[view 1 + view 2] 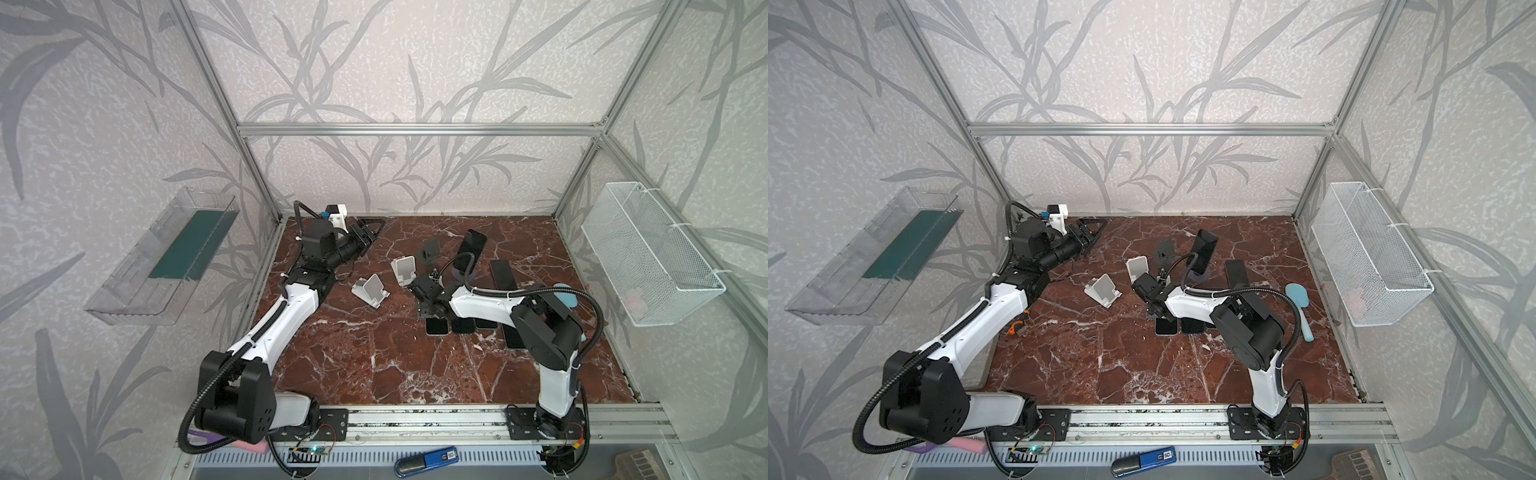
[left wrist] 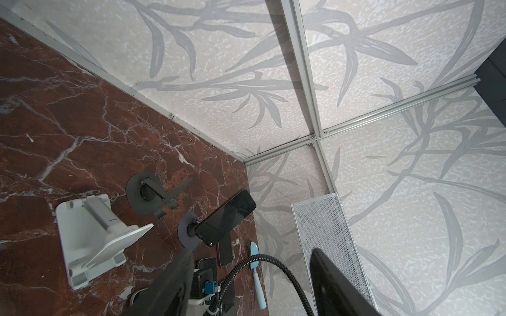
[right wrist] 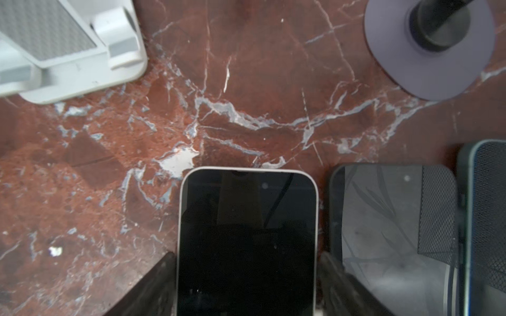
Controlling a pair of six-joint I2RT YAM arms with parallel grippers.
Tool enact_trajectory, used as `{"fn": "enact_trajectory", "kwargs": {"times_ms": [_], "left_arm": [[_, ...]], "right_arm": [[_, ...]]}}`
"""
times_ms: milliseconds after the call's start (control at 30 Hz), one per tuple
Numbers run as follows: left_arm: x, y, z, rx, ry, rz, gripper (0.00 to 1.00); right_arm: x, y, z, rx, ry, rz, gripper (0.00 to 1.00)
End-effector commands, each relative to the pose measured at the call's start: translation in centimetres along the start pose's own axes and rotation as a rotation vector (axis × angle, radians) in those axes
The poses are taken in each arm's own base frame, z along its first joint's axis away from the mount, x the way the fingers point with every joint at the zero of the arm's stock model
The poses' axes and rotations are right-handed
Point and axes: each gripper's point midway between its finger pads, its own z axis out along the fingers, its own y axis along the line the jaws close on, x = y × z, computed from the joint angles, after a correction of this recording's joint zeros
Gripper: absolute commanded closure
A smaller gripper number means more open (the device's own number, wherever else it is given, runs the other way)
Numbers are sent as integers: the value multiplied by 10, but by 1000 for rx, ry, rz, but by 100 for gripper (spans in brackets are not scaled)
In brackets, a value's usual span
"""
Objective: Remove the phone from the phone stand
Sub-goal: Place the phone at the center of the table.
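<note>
although several phones already lie flat on the marble table (image 1: 374, 365), one dark phone (image 1: 471, 249) is still propped upright on the purple-based stand (image 3: 388, 54), so i judge the job only partly done.

near that stand's round base, on the side toward the arm mounts, my right gripper (image 3: 247, 257) sits low over a white-rimmed phone (image 3: 247, 219) lying screen up on the table. its two fingers flank the phone's long edges, but i cannot tell from the wrist view whether they pinch it or have let it go. a grey-faced phone (image 3: 391, 219) and a blue-edged phone (image 3: 484, 219) lie flat just beside it in a row.

just beside the purple-based stand, a black stand (image 1: 430, 249) is bare. a white stand (image 1: 405, 268) a little further off and a second white stand (image 1: 370, 291) beyond it are bare too, which fits those flat phones having come off them.

my left gripper (image 1: 372, 232) is well apart from the purple-based stand, past the white ones, with its jaws spread and nothing between them.

what remains, as i read it, is to clear the right fingers from the white-rimmed phone, then lift the dark phone off its cradle without tipping the base.
</note>
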Motion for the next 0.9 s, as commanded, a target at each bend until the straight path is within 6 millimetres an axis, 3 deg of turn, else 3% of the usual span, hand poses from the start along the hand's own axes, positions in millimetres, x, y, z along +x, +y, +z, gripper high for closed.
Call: {"fn": "enact_trajectory", "kwargs": {"times_ms": [0, 400, 533, 867], "left_arm": [[-2, -16, -3, 46, -8, 17, 32], [0, -15, -2, 44, -2, 14, 32], [0, -16, -2, 45, -5, 20, 32], [2, -14, 0, 42, 3, 32, 32]], "right_arm": [[12, -13, 5, 52, 20, 3, 20], [8, -3, -10, -25, 24, -82, 19], [3, 11, -20, -101, 28, -160, 18], [-26, -4, -56, -44, -50, -201, 14]]}}
